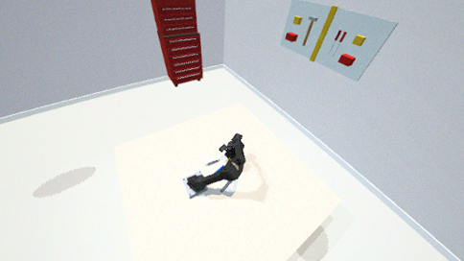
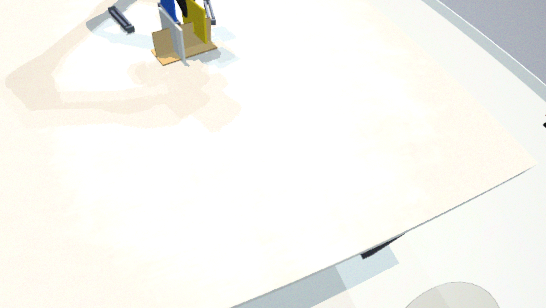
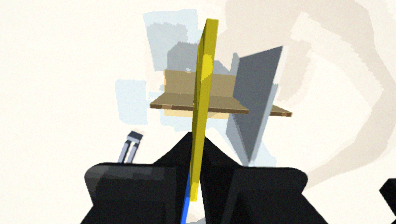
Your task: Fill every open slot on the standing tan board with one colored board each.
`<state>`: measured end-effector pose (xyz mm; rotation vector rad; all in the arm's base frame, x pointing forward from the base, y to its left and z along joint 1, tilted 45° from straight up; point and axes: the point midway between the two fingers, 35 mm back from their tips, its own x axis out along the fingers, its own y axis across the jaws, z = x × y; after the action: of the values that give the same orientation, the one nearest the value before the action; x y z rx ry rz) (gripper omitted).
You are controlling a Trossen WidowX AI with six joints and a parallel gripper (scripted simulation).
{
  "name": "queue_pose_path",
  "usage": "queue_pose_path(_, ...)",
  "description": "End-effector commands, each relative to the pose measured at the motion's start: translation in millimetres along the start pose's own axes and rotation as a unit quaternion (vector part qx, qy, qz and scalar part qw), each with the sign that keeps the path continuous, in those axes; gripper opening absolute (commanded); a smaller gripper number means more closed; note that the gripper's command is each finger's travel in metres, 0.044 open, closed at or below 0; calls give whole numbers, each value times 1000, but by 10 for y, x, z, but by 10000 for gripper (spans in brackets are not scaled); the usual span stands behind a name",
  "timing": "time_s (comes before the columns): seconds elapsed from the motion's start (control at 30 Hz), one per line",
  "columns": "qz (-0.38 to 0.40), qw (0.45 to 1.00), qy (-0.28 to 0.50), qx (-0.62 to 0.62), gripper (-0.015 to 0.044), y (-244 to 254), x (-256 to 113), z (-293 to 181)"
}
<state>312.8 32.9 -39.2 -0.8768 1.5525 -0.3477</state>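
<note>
- The black, jointed robot arm (image 1: 230, 173) rises from a flat pale-grey base plate (image 1: 189, 192), reaches outward across the top view, then bends sharply at its elbow.
- Past that bend, the dark outer section runs toward the upper part of the top view.
- The black parallel-jaw gripper (image 2: 183, 7) (image 3: 194, 136) points downward; only a dark, curved bit of it shows at the upper edge of the exterior view.
- In the wrist view, its two broad, rounded black finger bodies sit on either side and taper inward toward narrow tips.
- Those tips are closed on something thin, pinched between them.
</note>
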Motion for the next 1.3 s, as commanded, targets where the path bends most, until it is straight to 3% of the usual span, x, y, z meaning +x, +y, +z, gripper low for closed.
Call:
queue_pose_path(0.0, -1, 1000, 3, -4, 0, -8, 14, -16)
queue_pose_path(1.27, -1, 1000, 3, -2, 0, -5, 87, -8)
